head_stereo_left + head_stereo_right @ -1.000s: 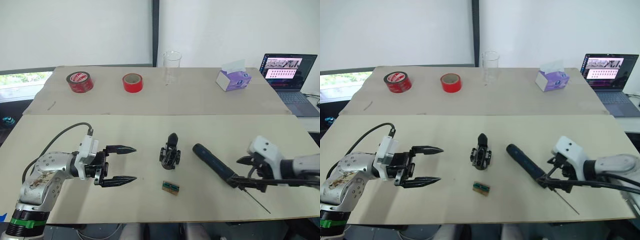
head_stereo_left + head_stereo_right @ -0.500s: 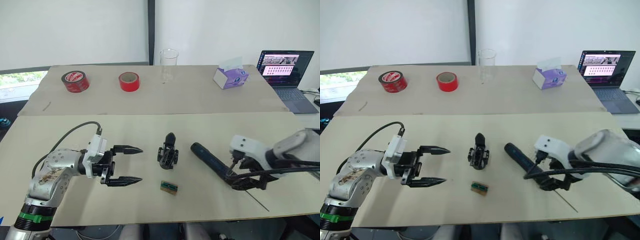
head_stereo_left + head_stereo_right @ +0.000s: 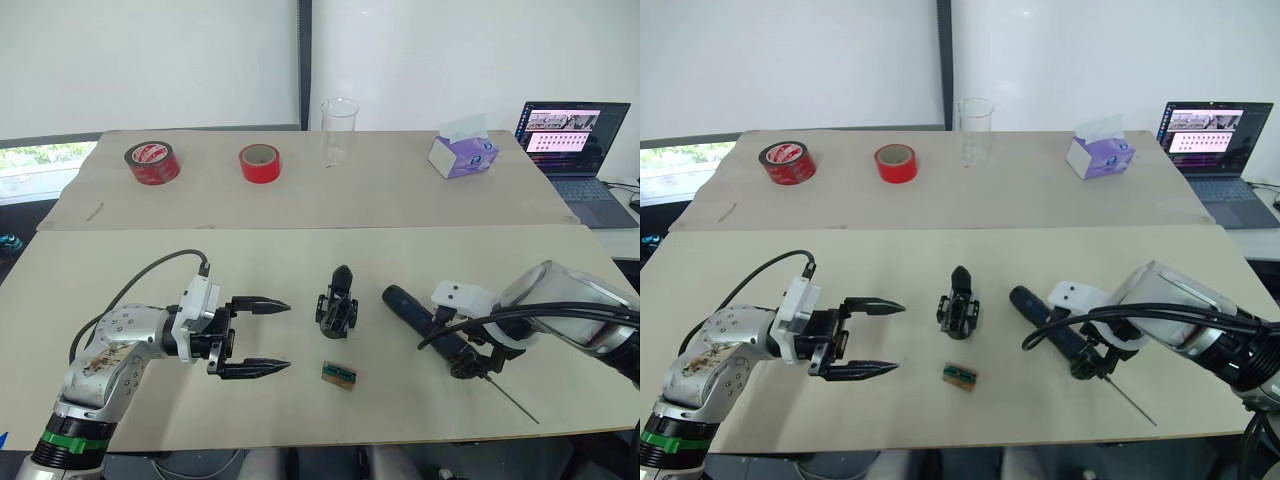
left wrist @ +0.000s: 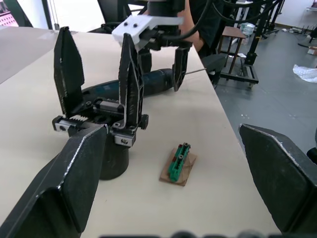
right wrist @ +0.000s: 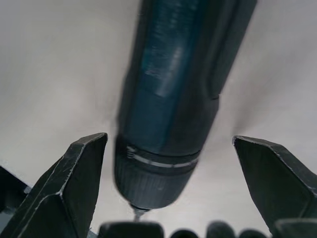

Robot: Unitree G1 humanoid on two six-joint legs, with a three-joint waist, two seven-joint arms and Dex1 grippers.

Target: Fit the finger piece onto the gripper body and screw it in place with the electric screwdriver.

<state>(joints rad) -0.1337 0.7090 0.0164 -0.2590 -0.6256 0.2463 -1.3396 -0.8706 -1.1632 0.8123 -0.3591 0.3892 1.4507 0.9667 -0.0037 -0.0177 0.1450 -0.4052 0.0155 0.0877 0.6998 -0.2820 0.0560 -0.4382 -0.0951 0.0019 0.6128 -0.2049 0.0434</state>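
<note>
As it closed in, right pincer point(image 5: 168, 198) (released) straddling electric screwdriver point(image 3: 430, 324), left pincer point(image 3: 262, 338) spread.

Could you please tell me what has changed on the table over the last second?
The right claw has swung in over the electric screwdriver, its fingers now straddling it, open. The left claw has edged toward the gripper body, open. The screwdriver, gripper body and small green block lie where they were.

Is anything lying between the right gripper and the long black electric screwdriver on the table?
Nothing visible does. The right gripper is open, its two black fingers on either side of the long black electric screwdriver, near its thin metal bit end, with only bare beige table around it.
</note>
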